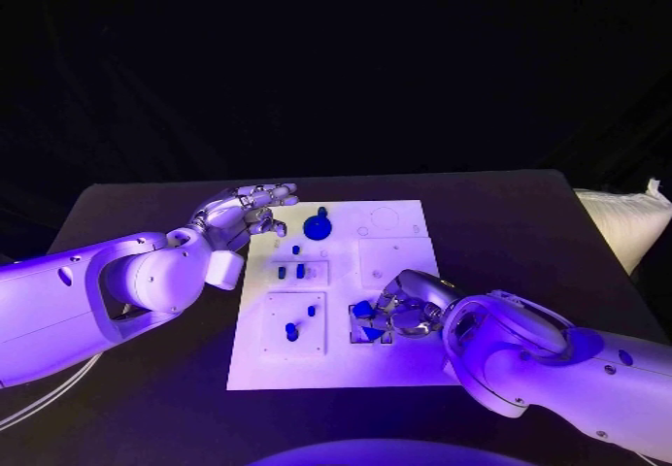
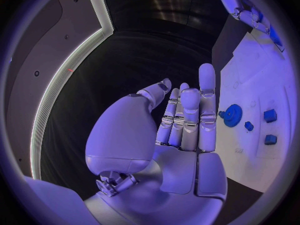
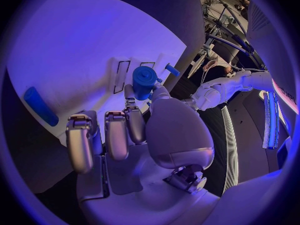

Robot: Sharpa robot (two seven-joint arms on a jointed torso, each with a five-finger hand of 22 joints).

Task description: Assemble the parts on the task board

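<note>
Black surface under a dark backdrop carries the white task board at its middle; on the board's near right part the right hand is curled down over a cluster of blue parts, and the right wrist view shows a blue cylindrical part pinched between its thumb and a finger, the other fingers bent beside it; a long blue bar lies flat on the board off to one side of that hand, and a small blue peg sits just beyond the cylinder. Farther up the board a blue gear lies flat near the far left part, with a few small blue blocks in the recessed panel below it and two more blue pieces in the near left panel; the left hand hovers at the board's far left edge, just beside the gear and apart from it, holding nothing, its fingers straight and close together with the thumb set a little off; a pale cushion rests beyond the surface's right edge.
</note>
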